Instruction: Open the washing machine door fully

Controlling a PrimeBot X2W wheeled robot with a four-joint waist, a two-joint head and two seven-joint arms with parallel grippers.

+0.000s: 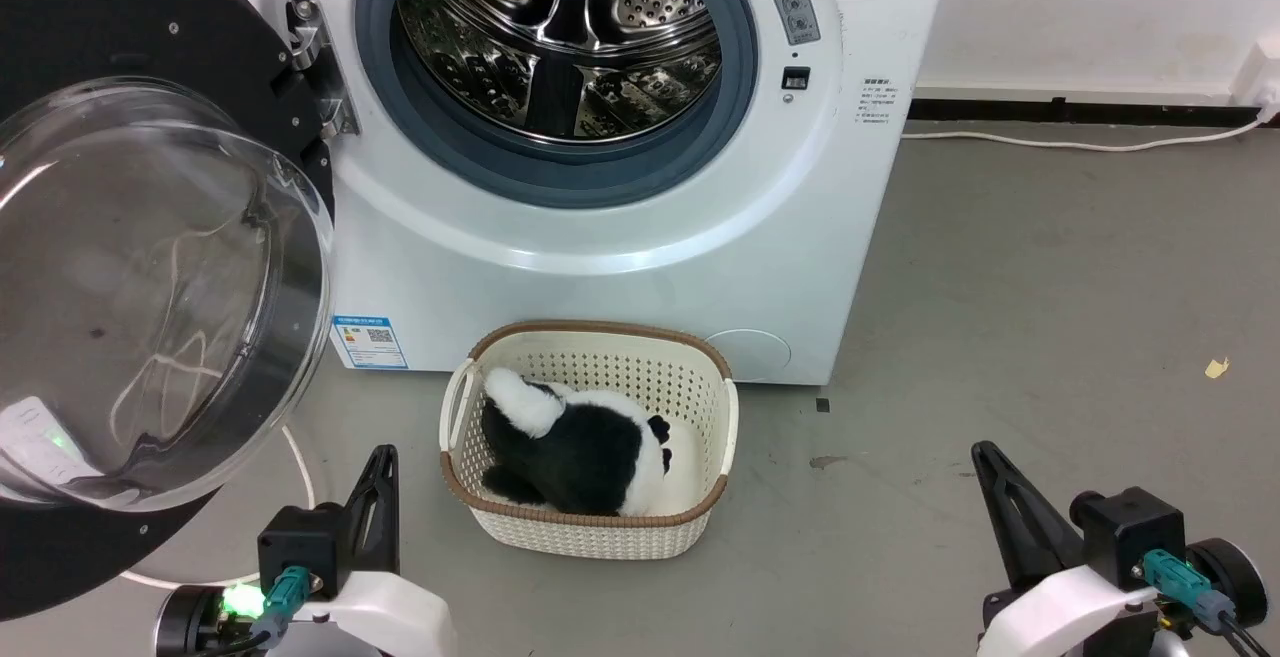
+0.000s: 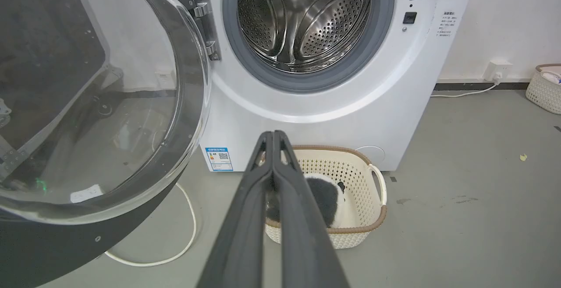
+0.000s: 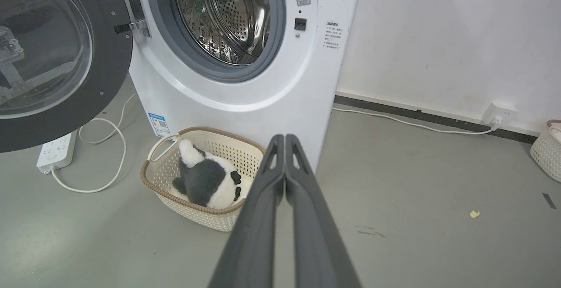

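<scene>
Washing machine door [image 1: 150, 287] stands swung open, apart from and left of the left gripper [image 2: 272, 135], which is clenched empty; right gripper [image 3: 285, 138] likewise clenched.

The head camera looks forward and steeply down from above onto the front of the washing machine [image 1: 620, 267] and the floor [image 1: 1000, 287] before it. The left wrist camera sits lower, faces the machine almost square along the left gripper [image 2: 272, 133], and is close beside the washing machine door [image 2: 87, 104]. The right wrist camera looks along the right gripper [image 3: 285, 136] from further right, at a slant, taking in the wall [image 3: 438, 38]. All three share the drum opening [image 1: 560, 37] and the basket [image 1: 590, 537].
</scene>
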